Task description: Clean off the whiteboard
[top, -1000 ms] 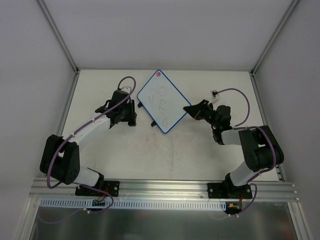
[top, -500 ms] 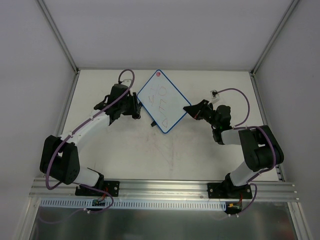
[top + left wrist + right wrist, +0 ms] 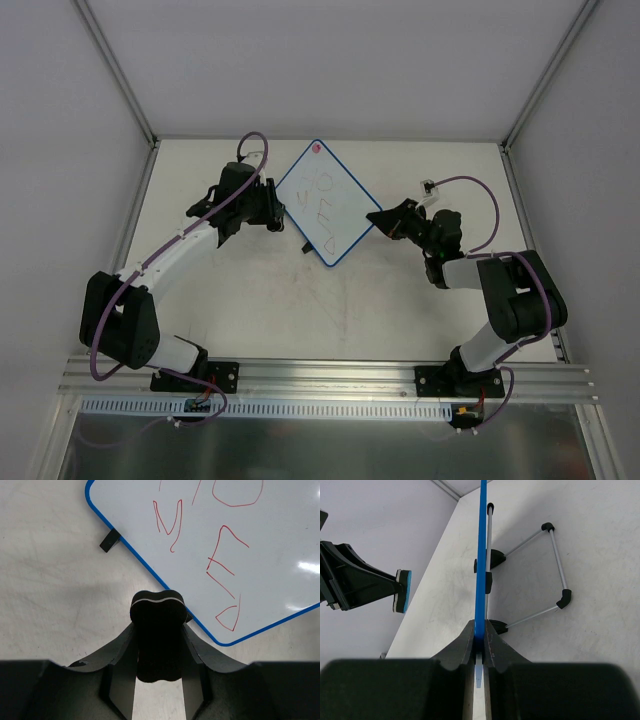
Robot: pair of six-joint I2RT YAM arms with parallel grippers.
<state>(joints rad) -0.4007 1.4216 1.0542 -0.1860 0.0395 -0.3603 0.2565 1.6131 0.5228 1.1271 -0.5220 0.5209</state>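
Observation:
The whiteboard (image 3: 325,203), white with a thin blue frame and a pink-red dot at its far corner, lies diamond-wise at the table's back middle and bears red marks (image 3: 220,570). My right gripper (image 3: 378,219) is shut on its right corner; in the right wrist view the blue frame (image 3: 482,560) runs edge-on between the jaws. My left gripper (image 3: 274,210) is shut on the black bone-shaped eraser (image 3: 158,635), held at the board's left edge (image 3: 145,562). The eraser also shows in the right wrist view (image 3: 402,591).
The board's wire stand (image 3: 555,565) with black feet rests on the table (image 3: 330,300) behind the board. Black tabs (image 3: 108,541) stick out from the board's left edge. Grey walls close the table at the back and sides.
My left gripper has carried the eraser away from me and to the right, up to the board's left edge. The right arm and the board have not moved.

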